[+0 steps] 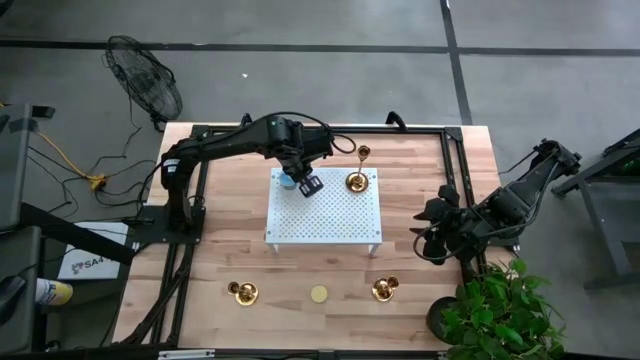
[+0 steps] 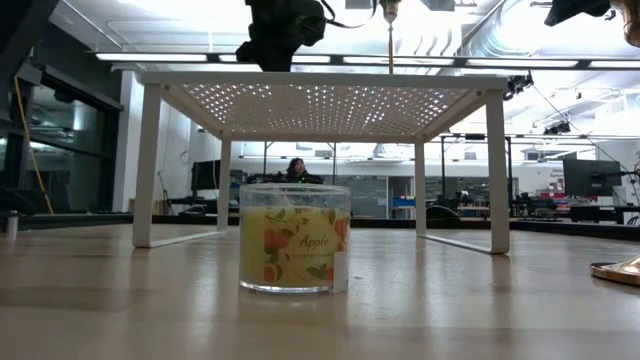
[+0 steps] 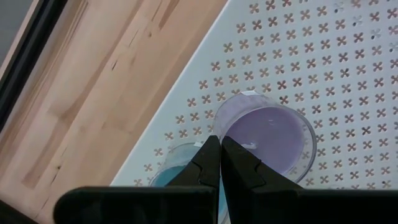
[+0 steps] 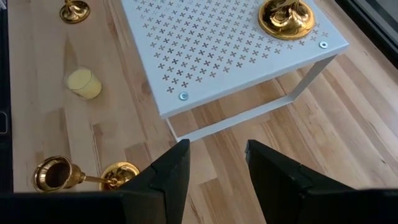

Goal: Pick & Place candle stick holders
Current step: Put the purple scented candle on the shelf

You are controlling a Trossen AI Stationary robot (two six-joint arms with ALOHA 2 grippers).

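Observation:
A gold candle stick holder (image 1: 357, 181) stands upright by its round base on the far right corner of the white perforated rack (image 1: 325, 215); the right wrist view shows that base (image 4: 286, 15). Two more holders (image 1: 243, 292) (image 1: 385, 288) are on the table near its front edge, and the right one (image 4: 81, 175) stands upright. My left gripper (image 1: 308, 185) is shut above the rack's far left corner, over a purple candle (image 3: 267, 134) and a blue candle (image 3: 174, 171). My right gripper (image 4: 217, 155) hangs open off the rack's right side, above bare wood. My left gripper points steeply down with its shut fingertips (image 3: 211, 155) between the purple candle's rim (image 3: 227, 121) and the blue candle. Whether they touch either candle I cannot tell.
A yellow candle in a glass jar (image 1: 319, 294) stands on the table near the front edge, between the two low holders, and fills the middle of the low view (image 2: 295, 237). Black frame rails (image 1: 455, 170) run along the table's sides. A potted plant (image 1: 495, 315) sits at the near right corner.

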